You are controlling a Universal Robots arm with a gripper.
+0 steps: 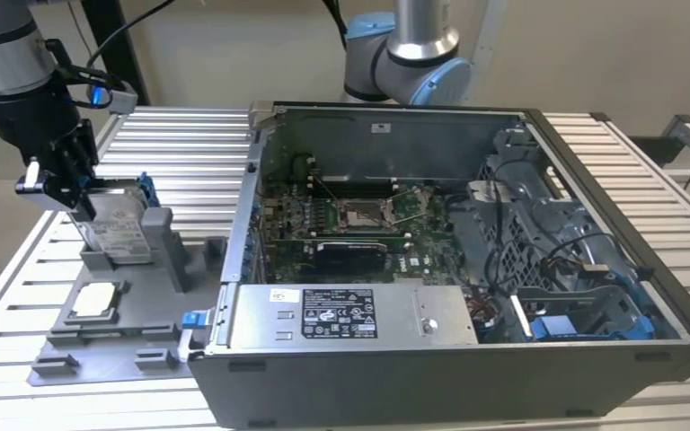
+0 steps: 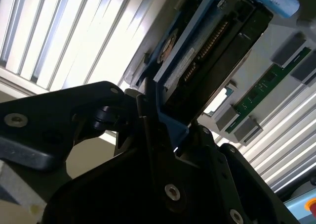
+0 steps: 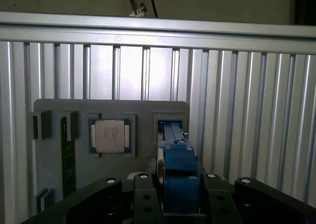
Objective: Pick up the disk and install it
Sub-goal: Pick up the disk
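The disk (image 1: 123,232) is a silver-grey drive with a white label in a blue carrier. It stands on edge in the grey holder (image 1: 159,247) at the exterior view's left. My gripper (image 1: 82,208) reaches down from above and is shut on the disk's upper end. In the second wrist view the disk (image 2: 212,51) runs away from the gripper (image 2: 165,122), its connector edge and blue frame showing. In the first wrist view the blue carrier (image 3: 178,170) sits squeezed between the two black fingers (image 3: 143,197).
The holder belongs to a grey fixture plate (image 1: 111,337) that also carries a square chip (image 1: 93,299) and a green memory stick (image 3: 67,155). The open computer case (image 1: 261,193) lies to the exterior view's right, with a grey labelled box (image 1: 345,314) and blue-tabbed bay (image 1: 561,323). A second arm's base (image 1: 405,54) stands behind.
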